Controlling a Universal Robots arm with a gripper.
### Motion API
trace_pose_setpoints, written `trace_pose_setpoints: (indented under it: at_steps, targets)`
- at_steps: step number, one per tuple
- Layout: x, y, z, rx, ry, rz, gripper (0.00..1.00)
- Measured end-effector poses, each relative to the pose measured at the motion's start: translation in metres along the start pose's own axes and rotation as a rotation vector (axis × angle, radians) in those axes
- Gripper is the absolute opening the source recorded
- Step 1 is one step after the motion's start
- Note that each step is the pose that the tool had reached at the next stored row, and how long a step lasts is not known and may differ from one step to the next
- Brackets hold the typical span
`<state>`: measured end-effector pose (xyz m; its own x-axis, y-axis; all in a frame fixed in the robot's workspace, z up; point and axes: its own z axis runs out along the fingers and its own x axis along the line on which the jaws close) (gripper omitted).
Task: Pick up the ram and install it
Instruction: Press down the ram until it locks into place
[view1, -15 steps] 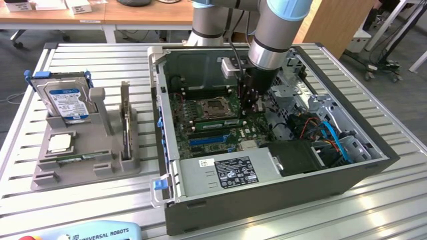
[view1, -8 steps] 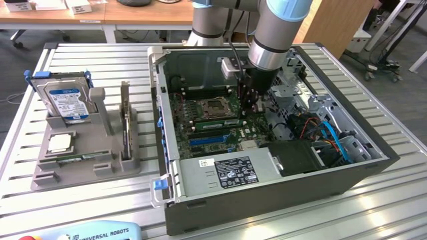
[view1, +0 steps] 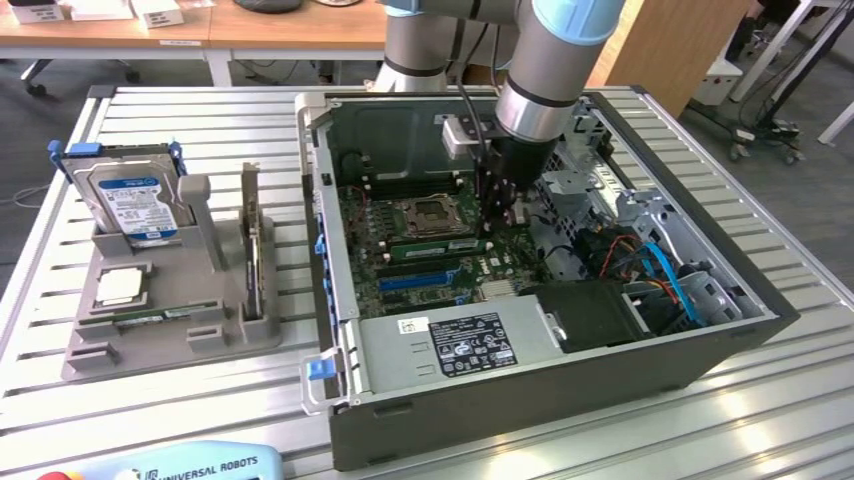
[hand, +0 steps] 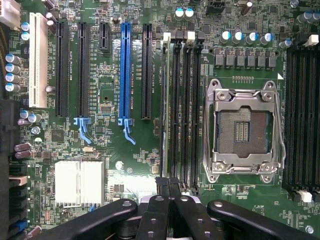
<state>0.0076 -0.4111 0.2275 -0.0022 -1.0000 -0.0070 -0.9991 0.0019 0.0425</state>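
A ram (view1: 430, 243), a thin green stick, stands in a memory slot beside the empty processor socket (view1: 430, 212) on the motherboard inside the open computer case (view1: 534, 400). The wrist view sees that ram (hand: 164, 110) edge-on in the outermost slot of the black bank. My gripper (view1: 505, 222) reaches down into the case at one end of the stick. Its black fingers are shut together, and the gripper (hand: 168, 184) sits right over the slot's end. I cannot tell whether the tips press on the ram. A second ram (view1: 158, 316) lies in the grey parts holder outside the case.
The grey holder (view1: 80, 355) at the exterior view's left also carries a silver-and-blue hard drive (view1: 134, 200), a square silver processor (view1: 120, 285) and an upright card (view1: 251, 240). Blue and orange cables (view1: 661, 270) and a drive cage crowd the case's right side. The power supply (view1: 454, 345) fills its front.
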Motion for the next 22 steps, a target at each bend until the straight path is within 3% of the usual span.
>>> trace_pose_setpoints:
  at_steps: [22]
  targets:
    - [0.0000, -0.0001, 0.0026, -0.0001, 0.0001, 0.000, 0.10]
